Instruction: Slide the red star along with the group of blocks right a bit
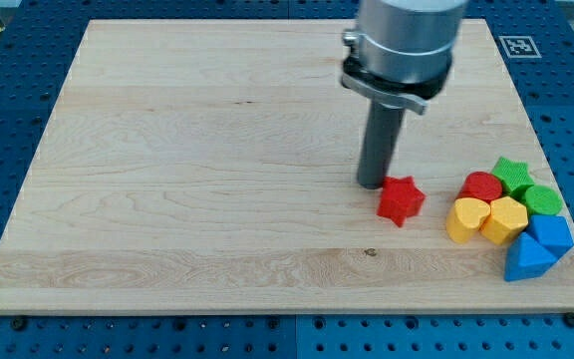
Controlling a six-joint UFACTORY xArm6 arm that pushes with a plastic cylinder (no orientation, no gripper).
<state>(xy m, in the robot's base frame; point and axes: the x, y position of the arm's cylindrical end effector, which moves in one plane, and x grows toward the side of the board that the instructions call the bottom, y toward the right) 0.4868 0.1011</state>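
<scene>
The rod stood almost upright over the bench [217, 179], and my tip [370, 184] rested just at the upper-left edge of the red star [401, 199], touching it or very nearly so; I could not tell which. There was no gripper on this arm at all, only the bare rod, so nothing was held.

The red star lay toward the view's lower right, a little apart from the group of blocks further to the view's right: a red cylinder-like block [482, 185], a green star [511, 173], another green block [542, 198], a yellow heart [466, 218], a yellow hexagonal block [506, 218] and two blue blocks, one [550, 233] above the other [529, 259].

What worried me was the contact point. The tip sat above the star's middle line, so a straight push to the view's right looked likely to spin the star or send it slipping down and away instead of into the yellow heart. Even with a clean meeting, the pile was loose and could fan apart. The blue blocks already sat near the bench's right edge, so too long a push might tip one off.
</scene>
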